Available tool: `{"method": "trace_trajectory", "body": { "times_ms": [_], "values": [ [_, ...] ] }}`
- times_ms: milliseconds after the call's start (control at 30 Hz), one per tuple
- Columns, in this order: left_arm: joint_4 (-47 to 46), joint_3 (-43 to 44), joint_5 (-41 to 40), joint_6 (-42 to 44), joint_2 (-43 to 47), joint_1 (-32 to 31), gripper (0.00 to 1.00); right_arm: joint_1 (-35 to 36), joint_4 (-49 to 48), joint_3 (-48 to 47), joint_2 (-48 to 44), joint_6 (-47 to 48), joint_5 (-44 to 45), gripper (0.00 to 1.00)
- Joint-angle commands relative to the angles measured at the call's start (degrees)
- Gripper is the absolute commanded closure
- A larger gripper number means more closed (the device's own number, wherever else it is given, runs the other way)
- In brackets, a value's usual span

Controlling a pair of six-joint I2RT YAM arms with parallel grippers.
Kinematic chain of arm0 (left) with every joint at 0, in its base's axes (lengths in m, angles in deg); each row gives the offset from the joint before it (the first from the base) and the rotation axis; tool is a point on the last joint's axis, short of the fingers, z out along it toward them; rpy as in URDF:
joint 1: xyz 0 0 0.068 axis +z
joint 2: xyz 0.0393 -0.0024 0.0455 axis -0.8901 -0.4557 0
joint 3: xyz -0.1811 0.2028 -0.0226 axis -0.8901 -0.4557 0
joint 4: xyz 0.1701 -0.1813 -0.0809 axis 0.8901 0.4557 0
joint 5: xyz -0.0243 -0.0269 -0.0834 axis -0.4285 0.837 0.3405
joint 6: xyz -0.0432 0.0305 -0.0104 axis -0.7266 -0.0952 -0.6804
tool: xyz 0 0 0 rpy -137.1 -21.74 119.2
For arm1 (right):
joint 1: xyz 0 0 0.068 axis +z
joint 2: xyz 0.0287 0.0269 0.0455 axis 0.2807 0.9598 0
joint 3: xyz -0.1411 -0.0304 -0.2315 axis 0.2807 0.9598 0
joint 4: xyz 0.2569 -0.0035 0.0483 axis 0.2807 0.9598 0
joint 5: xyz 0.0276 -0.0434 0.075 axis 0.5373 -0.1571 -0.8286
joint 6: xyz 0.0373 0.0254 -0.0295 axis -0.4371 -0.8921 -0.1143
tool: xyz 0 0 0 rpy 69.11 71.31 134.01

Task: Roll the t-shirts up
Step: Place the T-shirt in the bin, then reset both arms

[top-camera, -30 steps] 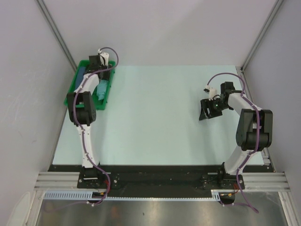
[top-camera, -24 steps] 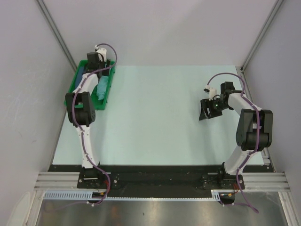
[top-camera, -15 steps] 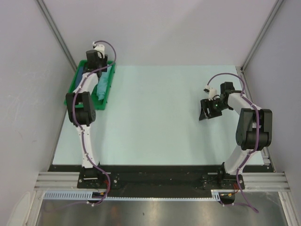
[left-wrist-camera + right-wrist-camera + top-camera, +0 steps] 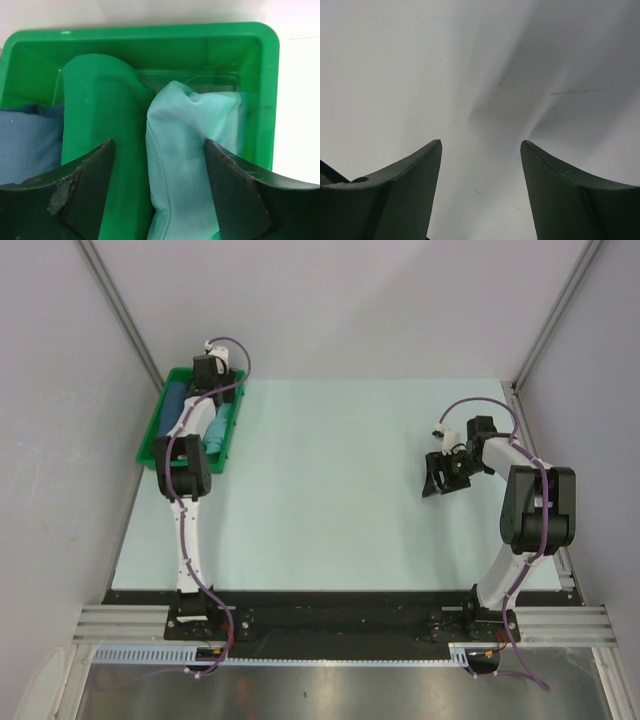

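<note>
Table (image 4: pixel 330 500): pale surface, with the green bin (image 4: pixel 150 31) at its far left corner. Three cloth bundles lie side by side in the bin: the blue bundle (image 4: pixel 27 147) along the bin's left wall, the dark green bundle (image 4: pixel 97 105) in the middle, and the light turquoise t-shirt (image 4: pixel 192 135) bunched along the bin's right wall, touching the green bundle. The left gripper (image 4: pixel 159 145) hangs over the bin with its jaws apart and nothing clamped; the t-shirt's left part and the green bundle's edge lie between its fingers. The right gripper (image 4: pixel 481 143) is well to the right of the bin, over bare table, jaws apart and empty.
</note>
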Motion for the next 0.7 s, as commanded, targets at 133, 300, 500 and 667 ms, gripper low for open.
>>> {"method": "trace_trajectory", "body": {
  "times_ms": [133, 300, 500, 667],
  "values": [
    [1.5, 2.4, -4.9, 2.8, 0.7, -1.6, 0.18, -0.2, 0.3, 0.0, -0.1, 0.5, -1.9, 0.3],
    [-6.2, -3.1, -5.7, -1.8, 8.3, -1.2, 0.01, -0.2, 0.1, 0.0, -1.3, 1.0, -1.3, 0.3],
    [-15.0, -14.1, -7.1, -6.8, 22.2, -2.3, 0.0, -0.2, -3.5, 0.0, -5.6, -0.5, 0.1, 0.27],
    [-15.5, -28.8, -5.5, -12.8, 34.9, -7.2, 0.0, -0.5, -5.6, 0.0, -12.1, -2.8, -0.3, 0.2]
  ]
}}
